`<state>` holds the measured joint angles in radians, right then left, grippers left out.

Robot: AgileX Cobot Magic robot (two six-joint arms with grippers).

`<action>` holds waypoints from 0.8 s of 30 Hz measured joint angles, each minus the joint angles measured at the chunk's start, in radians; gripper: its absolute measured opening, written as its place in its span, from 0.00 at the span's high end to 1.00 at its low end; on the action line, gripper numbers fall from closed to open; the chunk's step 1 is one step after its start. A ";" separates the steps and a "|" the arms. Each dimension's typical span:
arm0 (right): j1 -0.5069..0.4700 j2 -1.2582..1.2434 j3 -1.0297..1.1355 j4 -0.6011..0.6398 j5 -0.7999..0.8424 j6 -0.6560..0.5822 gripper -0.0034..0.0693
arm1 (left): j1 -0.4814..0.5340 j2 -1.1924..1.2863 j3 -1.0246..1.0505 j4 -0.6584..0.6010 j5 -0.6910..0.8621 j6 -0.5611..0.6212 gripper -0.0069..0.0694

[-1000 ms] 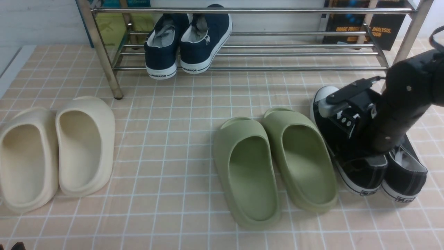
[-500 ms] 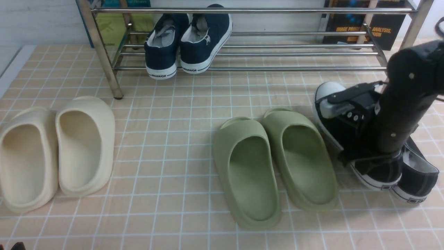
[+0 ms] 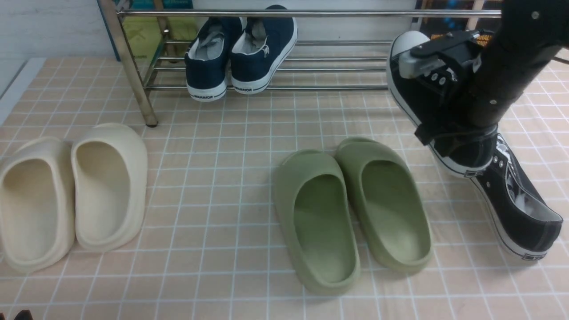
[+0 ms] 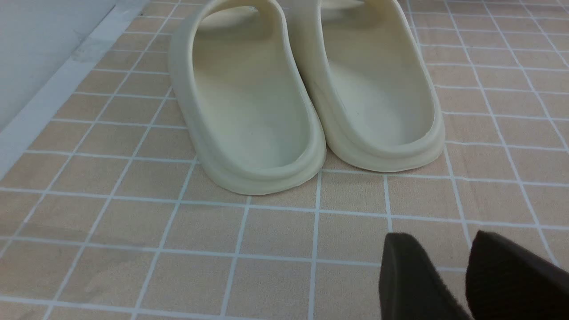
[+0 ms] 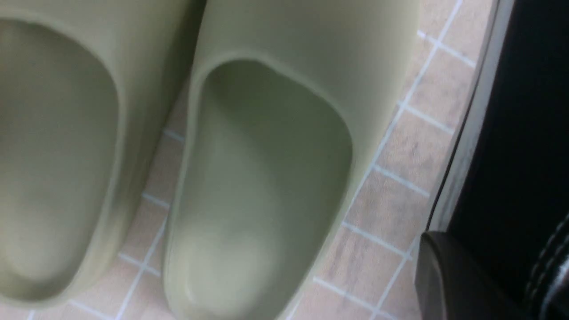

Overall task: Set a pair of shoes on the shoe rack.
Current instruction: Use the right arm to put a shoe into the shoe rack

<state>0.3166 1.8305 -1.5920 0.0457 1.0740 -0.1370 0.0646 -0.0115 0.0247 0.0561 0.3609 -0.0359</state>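
My right gripper is shut on one black sneaker and holds it in the air, white toe cap up toward the shoe rack, whose silver bars run across the back. In the right wrist view one finger presses the sneaker's black side; the other finger is hidden. The second black sneaker lies on the floor at the right, just below the held one. My left gripper is open and empty, low over the tiled floor.
Navy sneakers stand on the rack's lower bars at the left. Green slides lie on the floor left of the black sneakers. Cream slides lie at the far left, in front of my left gripper.
My right arm has lifted the gripped black sneaker off the floor, up and back toward the rack. The other black sneaker has shifted right. The left arm has not moved.
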 joint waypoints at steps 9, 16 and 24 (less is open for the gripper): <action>0.000 0.233 -0.301 -0.051 0.017 -0.001 0.94 | 0.000 0.000 0.000 0.000 0.000 0.000 0.60; 0.000 0.413 -0.573 -0.052 0.044 -0.002 0.94 | 0.000 0.000 0.000 0.000 0.000 0.000 0.60; -0.005 0.544 -0.739 -0.067 0.014 0.005 0.93 | 0.000 0.000 0.000 0.000 0.000 0.000 0.60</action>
<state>0.3118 2.3742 -2.3312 -0.0209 1.0883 -0.1320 0.0646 -0.0115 0.0247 0.0561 0.3609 -0.0359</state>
